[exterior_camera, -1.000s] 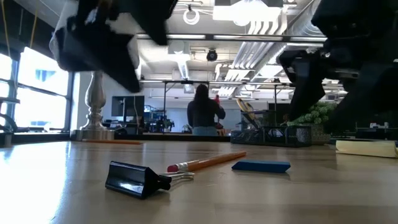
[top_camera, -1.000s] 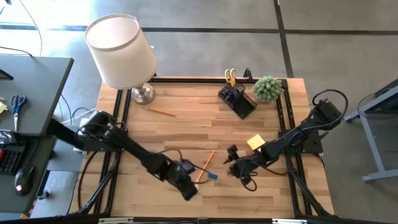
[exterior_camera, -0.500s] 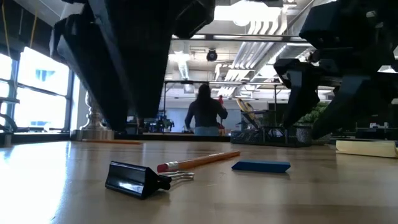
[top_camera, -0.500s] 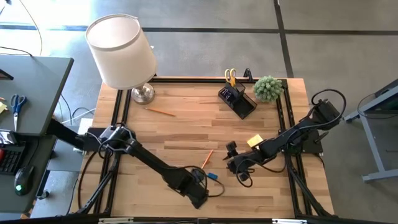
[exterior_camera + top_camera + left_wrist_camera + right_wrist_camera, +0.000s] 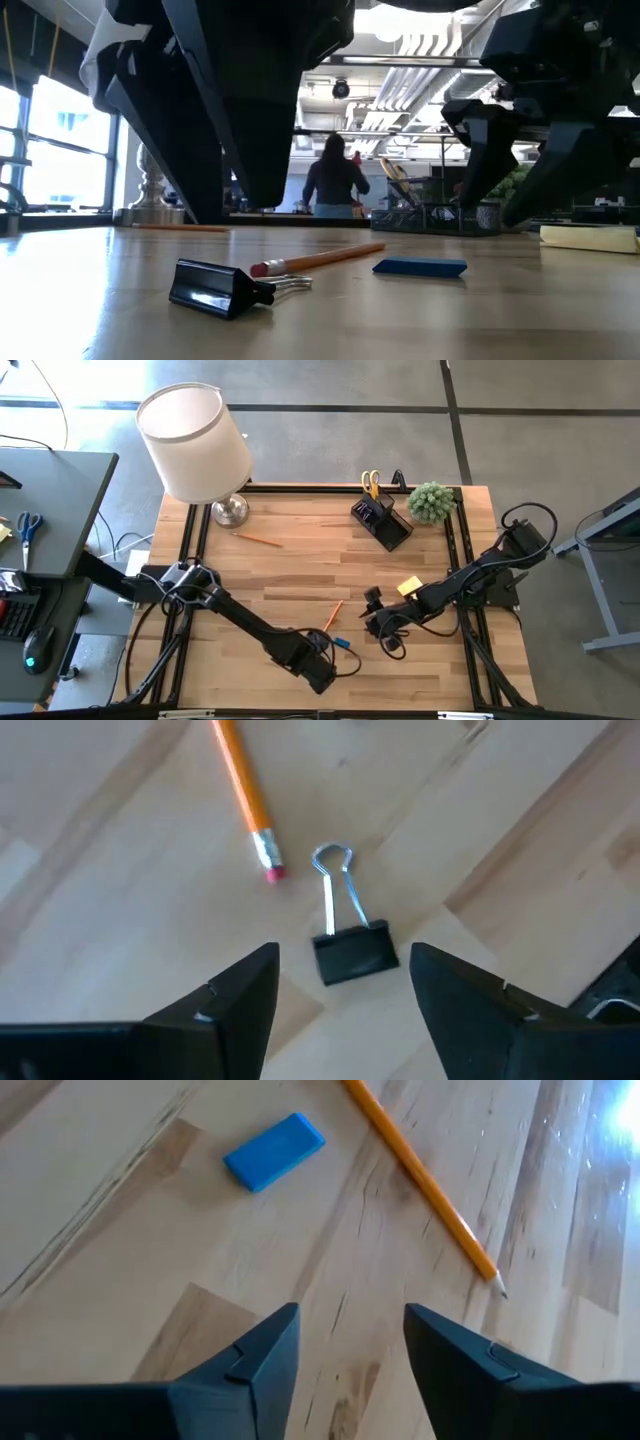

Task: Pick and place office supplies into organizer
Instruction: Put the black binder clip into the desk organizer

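Where the wooden table (image 5: 300,565) nears its front edge, the left gripper (image 5: 343,990) hangs just above a small black binder clip (image 5: 355,952), its two dark fingers (image 5: 235,1000) spread apart with the clip lying between them, untouched. The clip's silver wire handles point away from the gripper toward the pink eraser end of an orange pencil (image 5: 244,795), which lies just beside the clip without touching it. In the low view the clip (image 5: 222,288) sits flat on the wood in front of that pencil (image 5: 318,259), and a small blue eraser (image 5: 420,267) lies near the pencil's far side.

The right gripper (image 5: 350,1345) hovers over bare wood to the right of these items, its fingers (image 5: 255,1360) also parted and holding nothing. Ahead of it lie the blue eraser (image 5: 273,1151) and the pencil's sharpened tip (image 5: 425,1180). A yellow sticky-note pad (image 5: 411,588) rests on the table beside the right arm.

The black organizer (image 5: 381,520) stands near the back edge, with yellow-handled scissors (image 5: 370,482) upright in it. A small green plant (image 5: 431,501) sits just to its right, a white-shaded lamp (image 5: 195,442) stands at the back left corner, and a second orange pencil (image 5: 258,539) lies near the lamp's base.
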